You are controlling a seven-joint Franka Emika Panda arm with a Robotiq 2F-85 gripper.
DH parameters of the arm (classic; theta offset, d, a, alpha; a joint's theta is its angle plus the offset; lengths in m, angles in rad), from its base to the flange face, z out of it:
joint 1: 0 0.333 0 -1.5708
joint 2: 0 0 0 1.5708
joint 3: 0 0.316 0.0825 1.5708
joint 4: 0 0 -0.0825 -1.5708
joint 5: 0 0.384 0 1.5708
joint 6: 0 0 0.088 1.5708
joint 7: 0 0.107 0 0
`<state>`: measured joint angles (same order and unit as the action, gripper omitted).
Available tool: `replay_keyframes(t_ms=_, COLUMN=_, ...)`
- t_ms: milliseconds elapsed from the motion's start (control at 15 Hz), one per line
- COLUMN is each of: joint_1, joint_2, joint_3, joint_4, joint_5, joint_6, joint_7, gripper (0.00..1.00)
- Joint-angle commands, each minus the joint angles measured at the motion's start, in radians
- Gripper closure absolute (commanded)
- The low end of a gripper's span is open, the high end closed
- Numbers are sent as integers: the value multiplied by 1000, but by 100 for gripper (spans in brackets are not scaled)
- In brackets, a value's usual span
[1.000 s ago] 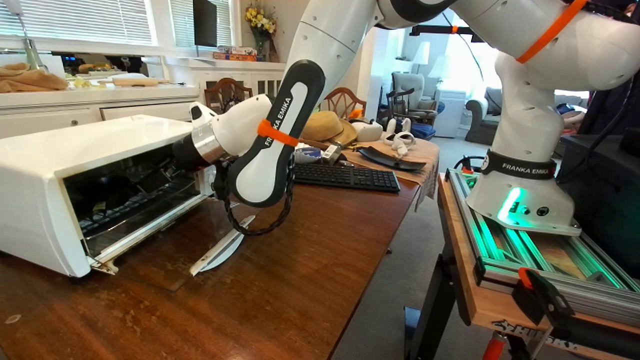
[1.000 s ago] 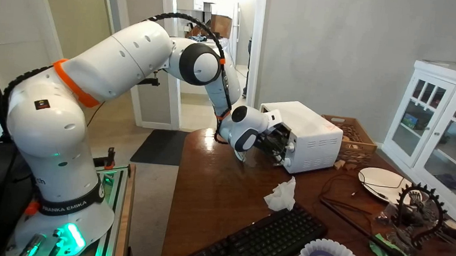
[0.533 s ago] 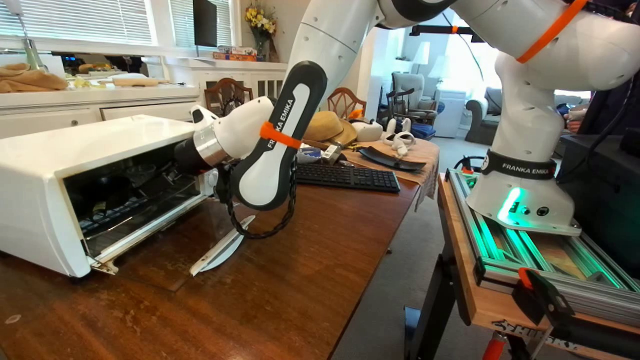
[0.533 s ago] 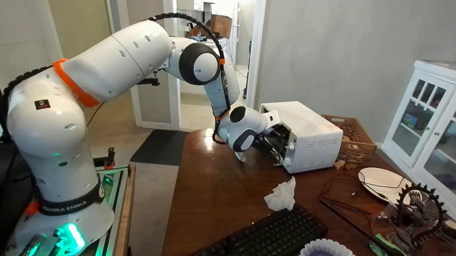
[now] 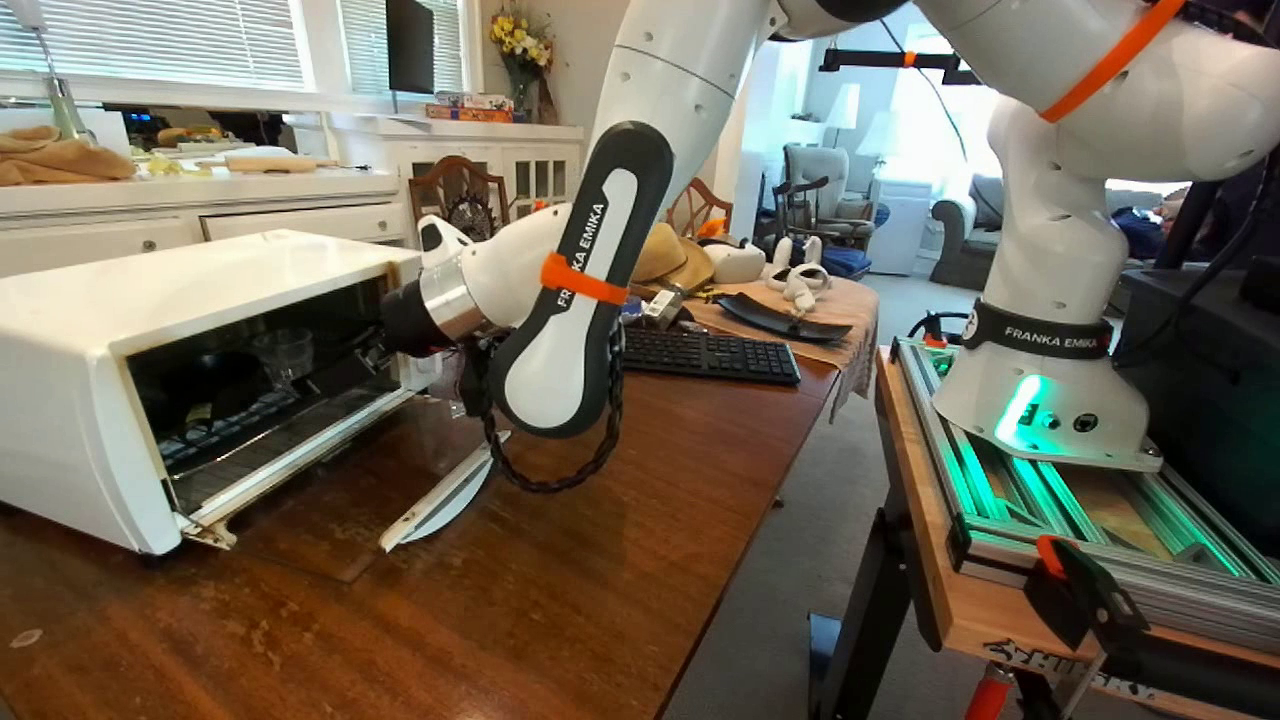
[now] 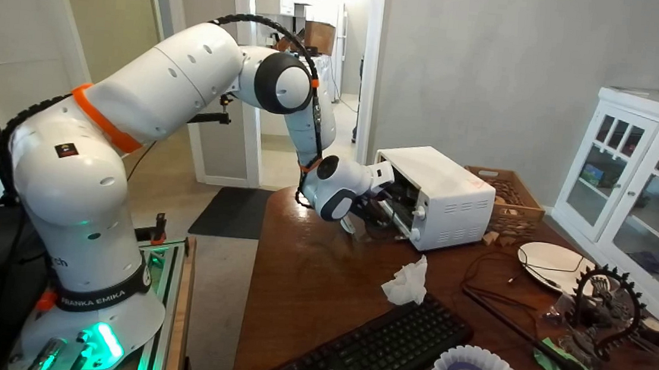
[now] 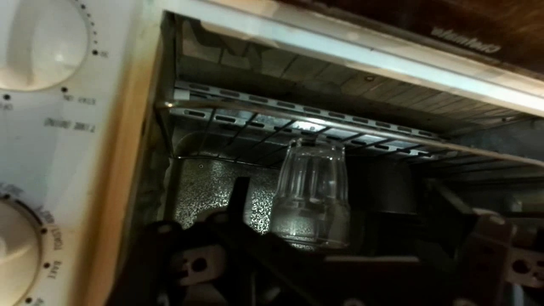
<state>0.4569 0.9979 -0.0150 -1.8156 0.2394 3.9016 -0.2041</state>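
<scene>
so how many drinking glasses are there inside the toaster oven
1: a clear glass, upright on the wire rack. Others may be hidden deeper in the dark toaster oven.

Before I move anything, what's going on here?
The arm has its gripper at the open front of the oven, jaws open and holding nothing. It faces a glass, which stands upright on the rack inside. The arm has drawn back a little over the last second. The door is folded down.
</scene>
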Motion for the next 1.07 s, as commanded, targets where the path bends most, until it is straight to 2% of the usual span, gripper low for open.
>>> replay_keyframes(t_ms=0, joint_1=26, joint_2=-95, joint_3=17, joint_4=-172, joint_5=70, joint_6=43, joint_7=-13, gripper=0)
replay_keyframes(t_ms=200, joint_1=15, joint_2=-179, joint_3=52, joint_4=-300, joint_5=80, joint_6=42, joint_7=10, gripper=0)
replay_keyframes(t_ms=467, joint_1=-70, joint_2=-344, joint_3=130, joint_4=-487, joint_5=20, joint_6=-59, joint_7=113, gripper=0)
replay_keyframes(t_ms=600, joint_1=-80, joint_2=-420, joint_3=131, joint_4=-567, joint_5=47, joint_6=-141, joint_7=124, gripper=0)
replay_keyframes(t_ms=800, joint_1=-112, joint_2=-540, joint_3=122, joint_4=-669, joint_5=15, joint_6=-311, joint_7=131, gripper=0)
replay_keyframes(t_ms=1000, joint_1=-147, joint_2=-633, joint_3=118, joint_4=-721, joint_5=-44, joint_6=-516, joint_7=129, gripper=0)
